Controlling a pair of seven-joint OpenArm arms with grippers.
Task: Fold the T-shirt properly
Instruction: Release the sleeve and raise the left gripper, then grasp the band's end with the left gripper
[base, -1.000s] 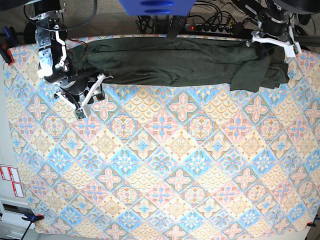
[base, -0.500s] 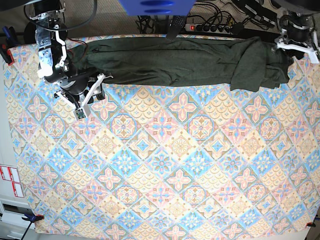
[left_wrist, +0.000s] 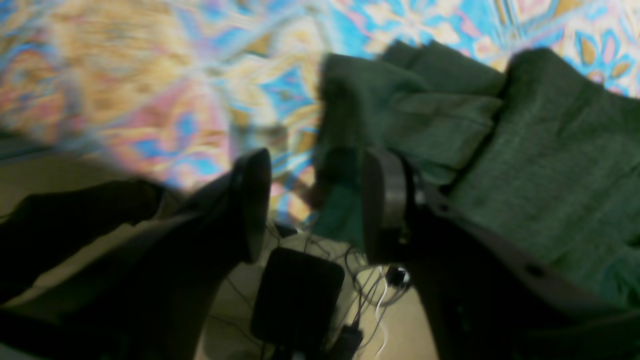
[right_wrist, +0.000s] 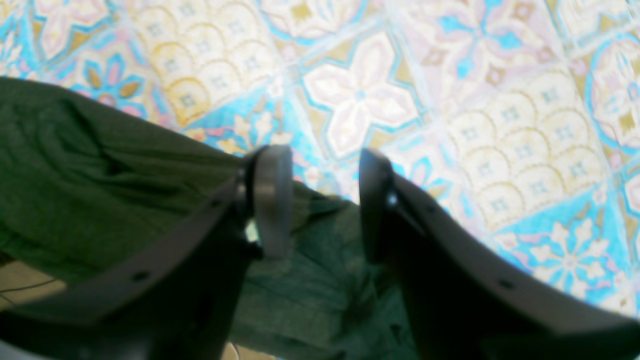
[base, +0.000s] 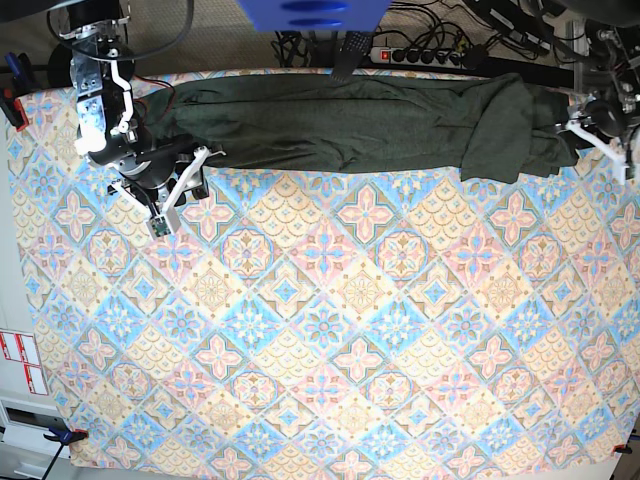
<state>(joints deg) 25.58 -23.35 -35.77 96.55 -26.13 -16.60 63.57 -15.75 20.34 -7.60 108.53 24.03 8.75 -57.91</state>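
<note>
The dark olive T-shirt (base: 340, 120) lies stretched in a long band along the table's far edge, its right end folded over into a wedge (base: 505, 135). In the base view my left gripper (base: 597, 130) hovers just past that right end. The left wrist view shows this left gripper (left_wrist: 315, 200) open, nothing between its fingers, the T-shirt (left_wrist: 550, 175) bunched to the right. At the shirt's left end my right gripper (base: 180, 190) stands open. The right wrist view has that right gripper (right_wrist: 325, 200) over the T-shirt's (right_wrist: 100, 175) edge, not clamped on it.
A patterned cloth covers the table (base: 330, 330). Behind the far edge lie a power strip and cables (base: 420, 55), and a blue object (base: 310, 12) hangs at top. Clamps (base: 10, 100) grip the table's left corners. A black box (left_wrist: 297, 295) sits on the floor.
My left gripper let go of the shirt's right end, opened wider, and moved right and toward the front, off the fabric. The folded end settled flat. The right arm has not moved.
</note>
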